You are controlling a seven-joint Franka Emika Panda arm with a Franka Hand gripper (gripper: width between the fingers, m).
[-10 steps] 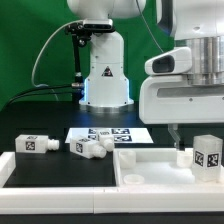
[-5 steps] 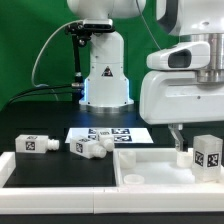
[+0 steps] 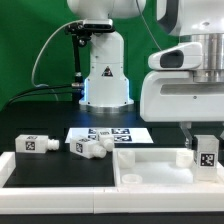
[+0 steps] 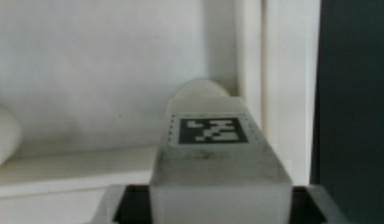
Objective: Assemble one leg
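Going from the exterior view's left to its right, four legs can be counted. The first leg (image 3: 33, 144) lies on its side near the bench's (image 3: 50, 168) left end, its tag facing the camera. Two more legs (image 3: 92, 149) lie tipped over just beside each other, touching or nearly so, in front of the marker board (image 3: 104, 133), which lies flat on the dark surface near the base of the arm. There is one marker board and one large white panel (image 3: 160, 172); the panel with its raised rim fills the right half of the bench.

The fourth leg (image 3: 206, 154), tagged face toward the camera, stands upright at the far right over the panel, below the end effector (image 3: 204, 136). In the wrist view this leg (image 4: 217, 140) sits between the two dark fingers (image 4: 128, 203), which close on its sides, so the end effector is gripping it. The leg's foot still touches the panel (image 4: 100, 70).

Against the frames from half a second and a second ago, the arm's white body has hardly shifted, and the held leg has stayed about where it was. The other three legs, the marker board and the panel lie as they did.
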